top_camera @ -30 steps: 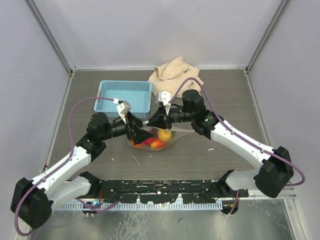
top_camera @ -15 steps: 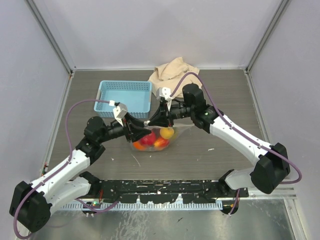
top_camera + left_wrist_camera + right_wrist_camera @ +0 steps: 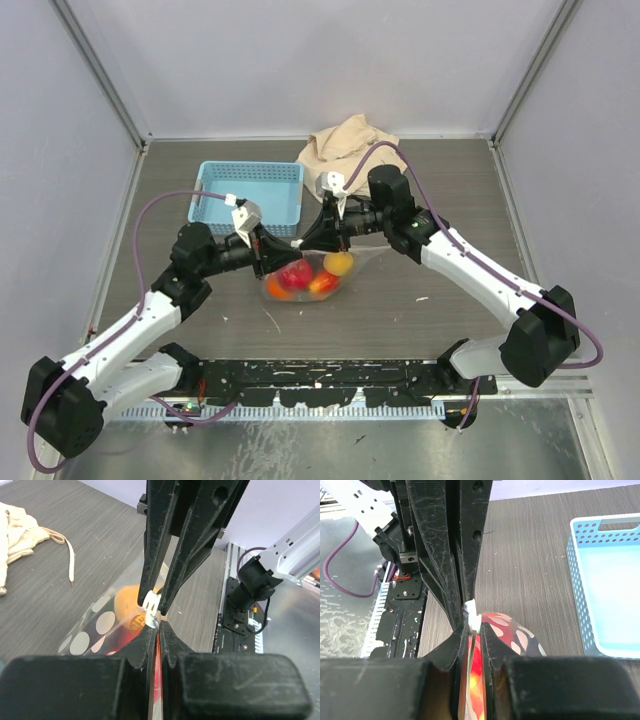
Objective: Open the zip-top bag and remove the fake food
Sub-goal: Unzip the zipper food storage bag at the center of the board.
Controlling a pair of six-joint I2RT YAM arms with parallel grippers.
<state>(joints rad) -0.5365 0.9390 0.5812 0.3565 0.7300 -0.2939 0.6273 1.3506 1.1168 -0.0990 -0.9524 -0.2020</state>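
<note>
The zip-top bag [image 3: 305, 288], clear with white dots, sits mid-table between both arms, its zip edge held up. The fake food [image 3: 297, 274] shows inside as red, orange and yellow pieces; an orange piece [image 3: 127, 597] is seen through the plastic. My left gripper [image 3: 283, 258] [image 3: 159, 626] is shut on the bag's top edge from the left. My right gripper [image 3: 303, 244] [image 3: 475, 625] is shut on the same edge at the white zip tab [image 3: 472, 615], and its fingers [image 3: 160, 555] meet mine tip to tip. The dotted bag [image 3: 517, 632] bulges to the right of the jaws.
A light blue perforated basket [image 3: 250, 190] [image 3: 610, 585] stands just behind the bag. A beige cloth drawstring bag [image 3: 348, 142] [image 3: 15, 530] lies at the back, its cord trailing on the table. The black base rail [image 3: 320, 375] runs along the near edge.
My left gripper has closed from wide open onto the bag's top edge beside the right gripper. The bag has shifted slightly and stands more upright.
</note>
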